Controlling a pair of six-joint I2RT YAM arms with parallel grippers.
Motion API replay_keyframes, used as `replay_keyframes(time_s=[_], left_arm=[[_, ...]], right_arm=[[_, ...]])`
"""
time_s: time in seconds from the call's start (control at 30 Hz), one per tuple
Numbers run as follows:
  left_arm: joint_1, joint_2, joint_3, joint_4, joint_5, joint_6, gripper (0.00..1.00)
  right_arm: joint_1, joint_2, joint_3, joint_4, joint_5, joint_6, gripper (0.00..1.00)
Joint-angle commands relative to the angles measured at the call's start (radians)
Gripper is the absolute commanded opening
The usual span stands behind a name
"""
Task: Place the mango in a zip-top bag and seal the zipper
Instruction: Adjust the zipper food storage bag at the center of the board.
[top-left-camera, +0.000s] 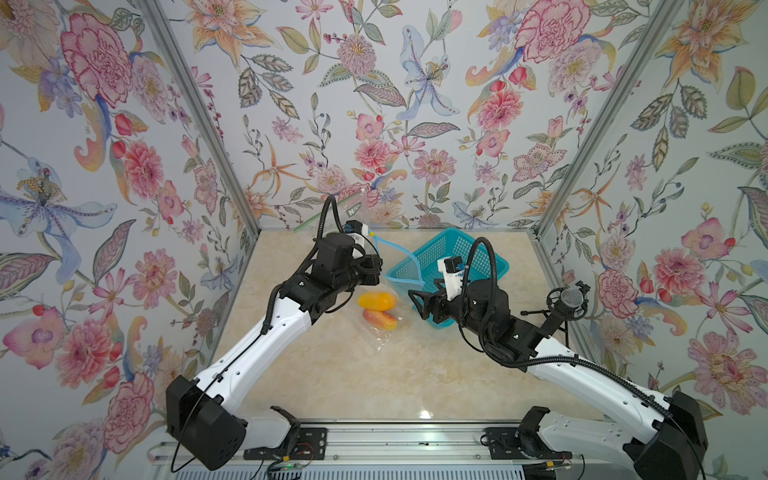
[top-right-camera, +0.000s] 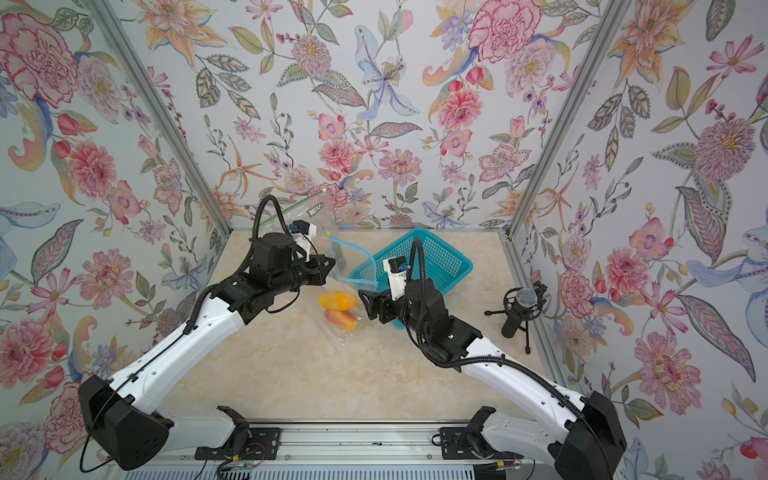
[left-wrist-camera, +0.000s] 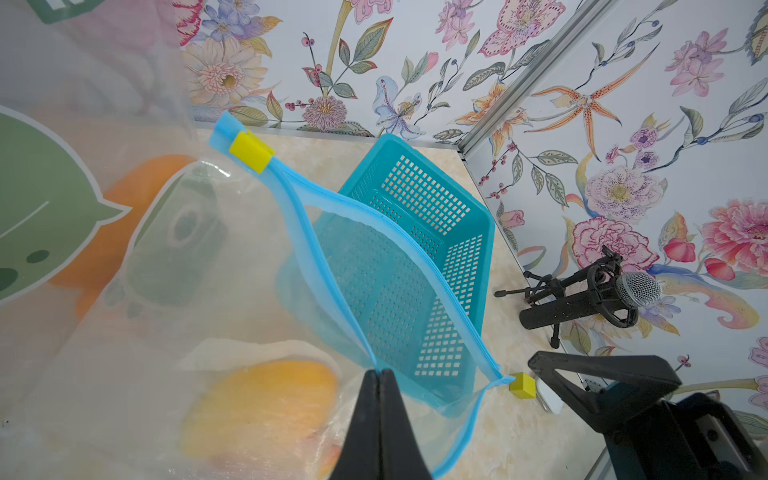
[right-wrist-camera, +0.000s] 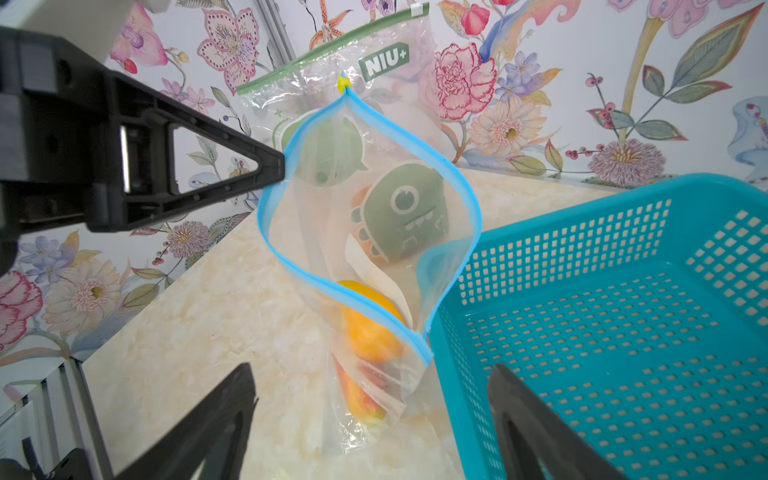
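Note:
A clear zip-top bag (right-wrist-camera: 374, 232) with a blue zipper rim (top-left-camera: 405, 282) stands with its mouth spread open, a yellow slider (left-wrist-camera: 249, 151) at its far end. An orange-yellow mango (top-left-camera: 377, 301) (right-wrist-camera: 370, 328) lies inside it, and a second, reddish mango (top-left-camera: 380, 319) sits below, at the bag's bottom. My left gripper (left-wrist-camera: 380, 374) is shut on one side of the blue rim, holding it up; in the right wrist view its tip (right-wrist-camera: 278, 168) meets the rim. My right gripper (right-wrist-camera: 371, 370) is open just short of the bag's near corner, with nothing between its fingers.
A teal perforated basket (top-left-camera: 494, 259) stands right behind the bag, against my right gripper's side. A second bag with a green zipper (right-wrist-camera: 374, 62) stands in front of the back wall. A black microphone on a small stand (top-left-camera: 567, 301) is at the right edge.

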Motion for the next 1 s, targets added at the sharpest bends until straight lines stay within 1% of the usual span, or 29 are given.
replay_keyframes(time_s=[0.0, 0.13, 0.2, 0.3, 0.37, 0.4, 0.43, 0.53, 0.63, 0.8, 0.83, 0.87, 0.9, 0.97], left_arm=[[0.009, -0.032, 0.025, 0.034, -0.004, -0.018, 0.00], [0.009, -0.031, 0.025, 0.038, 0.010, -0.024, 0.00], [0.009, -0.032, 0.023, 0.041, 0.012, -0.025, 0.00], [0.009, -0.036, 0.023, 0.042, 0.019, -0.027, 0.00], [0.009, -0.038, 0.023, 0.046, 0.032, -0.033, 0.00], [0.009, -0.041, 0.024, 0.049, 0.037, -0.035, 0.00], [0.009, -0.044, 0.023, 0.051, 0.041, -0.039, 0.00], [0.009, -0.054, 0.025, 0.050, 0.037, -0.040, 0.00], [0.009, -0.069, 0.022, 0.047, 0.011, -0.041, 0.00], [0.027, -0.091, 0.004, 0.053, -0.024, -0.056, 0.00], [0.035, -0.101, -0.004, 0.056, -0.034, -0.064, 0.03], [0.047, -0.116, -0.016, 0.060, -0.047, -0.074, 0.10], [0.059, -0.131, -0.031, 0.065, -0.054, -0.083, 0.15], [0.094, -0.181, -0.076, 0.092, -0.060, -0.100, 0.22]], right_arm=[[-0.009, 0.040, -0.015, 0.008, -0.036, -0.038, 0.84], [-0.017, 0.078, -0.022, 0.082, -0.035, -0.047, 0.80], [-0.029, 0.095, -0.026, 0.126, -0.054, -0.047, 0.79], [-0.050, 0.136, -0.022, 0.198, -0.109, -0.044, 0.72], [-0.054, 0.172, -0.005, 0.233, -0.140, -0.052, 0.61], [-0.054, 0.189, 0.005, 0.241, -0.152, -0.058, 0.57], [-0.054, 0.206, 0.022, 0.242, -0.164, -0.066, 0.51], [-0.054, 0.220, 0.055, 0.229, -0.177, -0.097, 0.25], [-0.057, 0.194, 0.074, 0.193, -0.169, -0.137, 0.01], [-0.061, 0.124, 0.134, 0.062, -0.149, -0.248, 0.00], [-0.061, 0.106, 0.148, 0.036, -0.151, -0.272, 0.00], [-0.061, 0.087, 0.159, 0.005, -0.160, -0.291, 0.00], [-0.061, 0.066, 0.169, -0.021, -0.167, -0.306, 0.00], [-0.061, 0.015, 0.179, -0.087, -0.188, -0.335, 0.00]])
